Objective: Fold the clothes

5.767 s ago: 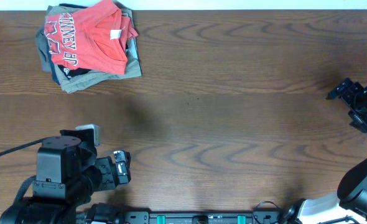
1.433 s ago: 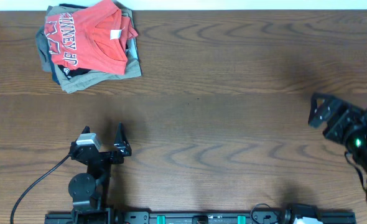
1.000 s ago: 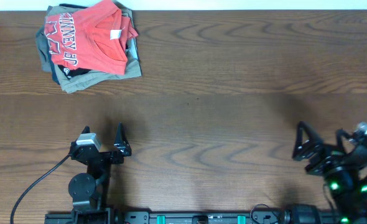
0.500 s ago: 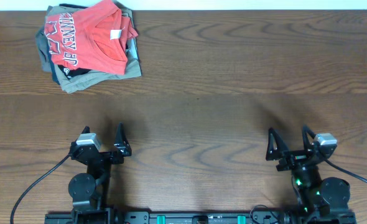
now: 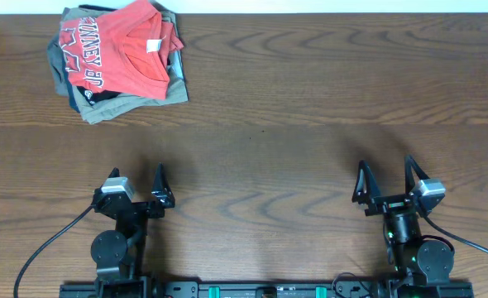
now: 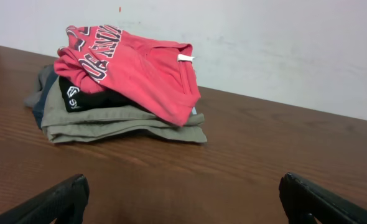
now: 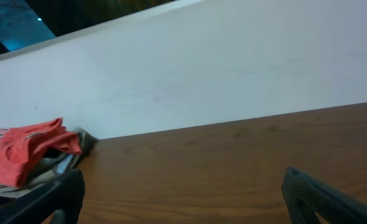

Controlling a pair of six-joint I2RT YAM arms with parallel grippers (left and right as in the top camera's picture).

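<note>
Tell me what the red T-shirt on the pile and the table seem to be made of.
Red T-shirt: soft matte knit, probably cotton; it drapes and creases. Table: dark brown wood or wood-look laminate, with wavy grain and slight sheen; which, unclear.

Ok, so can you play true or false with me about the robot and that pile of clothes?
1. The red T-shirt is on top of the pile. True.
2. The left gripper is holding the red T-shirt. False: it is open and empty, near the front edge of the table, well apart from the pile.
3. The right gripper is open too. True.
4. The black garment is at the very bottom. False: a khaki garment lies under it.
5. The pile sits in the middle of the table. False: it is in the far left corner.
</note>
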